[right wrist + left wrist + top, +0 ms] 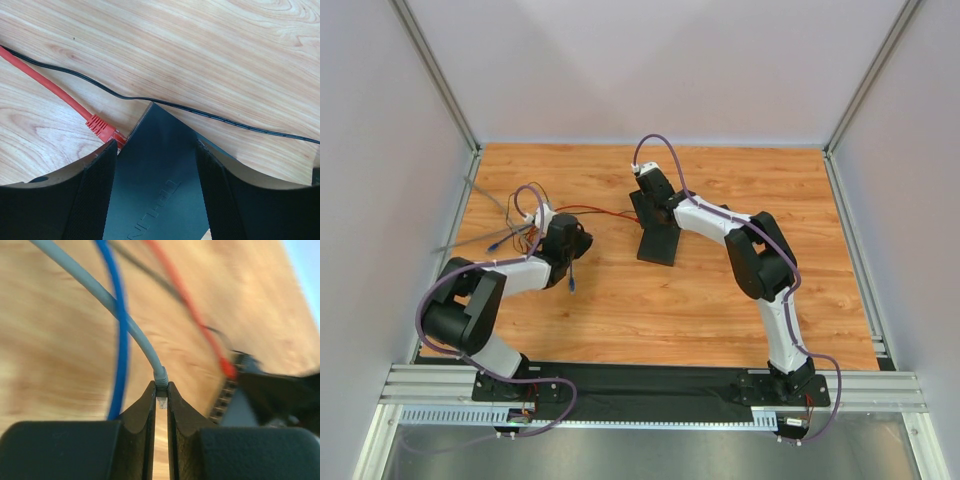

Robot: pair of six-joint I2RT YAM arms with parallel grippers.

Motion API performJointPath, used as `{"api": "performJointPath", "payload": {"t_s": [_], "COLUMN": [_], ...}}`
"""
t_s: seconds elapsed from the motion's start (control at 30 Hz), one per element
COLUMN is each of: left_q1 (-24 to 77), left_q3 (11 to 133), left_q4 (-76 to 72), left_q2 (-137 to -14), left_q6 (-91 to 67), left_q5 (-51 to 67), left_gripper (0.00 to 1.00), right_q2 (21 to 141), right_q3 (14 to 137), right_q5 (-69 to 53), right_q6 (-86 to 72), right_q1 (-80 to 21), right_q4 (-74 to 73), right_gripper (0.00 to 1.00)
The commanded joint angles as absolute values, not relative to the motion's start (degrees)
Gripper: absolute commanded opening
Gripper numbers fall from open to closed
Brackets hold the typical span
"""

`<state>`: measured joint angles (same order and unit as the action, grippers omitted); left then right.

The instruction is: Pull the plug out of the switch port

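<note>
Toward the left edge, left gripper (pixel 160 390) pinching the grey plug (pixel 160 374), right gripper (pixel 156 145) mid-table open around the switch (pixel 160 190), red plug (pixel 101 127) at its edge

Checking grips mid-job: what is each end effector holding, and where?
Left end effector pinches the grey cable's plug at its boot. Right end effector is open around the switch, not holding it.

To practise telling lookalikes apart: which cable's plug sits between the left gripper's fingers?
The pale grey cable; the blue cable passes beside the left gripper, the red cable ends at the switch.
</note>
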<state>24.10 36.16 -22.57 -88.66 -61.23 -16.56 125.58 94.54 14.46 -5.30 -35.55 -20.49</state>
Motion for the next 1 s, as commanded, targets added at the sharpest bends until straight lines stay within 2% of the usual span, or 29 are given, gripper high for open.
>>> {"api": "performJointPath", "payload": {"t_s": [0.0, 0.4, 0.43, 0.5, 0.53, 0.57, 0.63, 0.73, 0.97], "left_q1": [20.49, 18.46, 18.54, 18.46, 18.46, 18.54, 18.81, 19.25, 21.70], "left_q3": [37.97, 35.16, 35.16, 35.07, 34.72, 34.28, 31.48, 29.97, 29.00], "left_q4": [-9.86, -7.73, -7.91, -10.26, -11.85, -13.69, -20.72, -23.38, -25.92], "left_q2": [-90.26, -85.87, -85.78, -85.61, -85.34, -84.82, -83.59, -81.83, -75.86], "left_q6": [-62.75, -63.63, -63.55, -62.67, -61.88, -60.05, -59.24, -58.37, -54.41], "left_q5": [-15.13, -19.60, -19.34, -17.33, -16.27, -14.95, -12.92, -13.18, -14.15], "left_gripper": [0.00, 0.00, 0.02, 0.13, 0.20, 0.35, 0.50, 0.52, 0.52], "right_q2": [128.50, 128.76, 128.85, 128.67, 128.67, 128.58, 128.06, 126.92, 121.83], "right_q3": [91.32, 91.84, 91.85, 91.84, 91.76, 91.76, 91.41, 90.62, 85.02], "right_q5": [13.01, 11.69, 11.60, 11.34, 11.34, 11.16, 10.11, 8.53, 8.79], "right_q6": [-7.12, -7.47, -7.56, -7.56, -7.65, -7.99, -8.35, -9.23, -10.46], "right_q1": [-34.19, -34.19, -34.19, -34.19, -34.10, -34.10, -34.19, -34.10, -34.19], "right_q4": [-28.83, -28.83, -28.74, -28.74, -28.65, -28.57, -27.87, -26.37, -19.79], "right_gripper": [0.65, 0.65, 0.65, 0.65, 0.65, 0.65, 0.65, 0.65, 0.68]}}
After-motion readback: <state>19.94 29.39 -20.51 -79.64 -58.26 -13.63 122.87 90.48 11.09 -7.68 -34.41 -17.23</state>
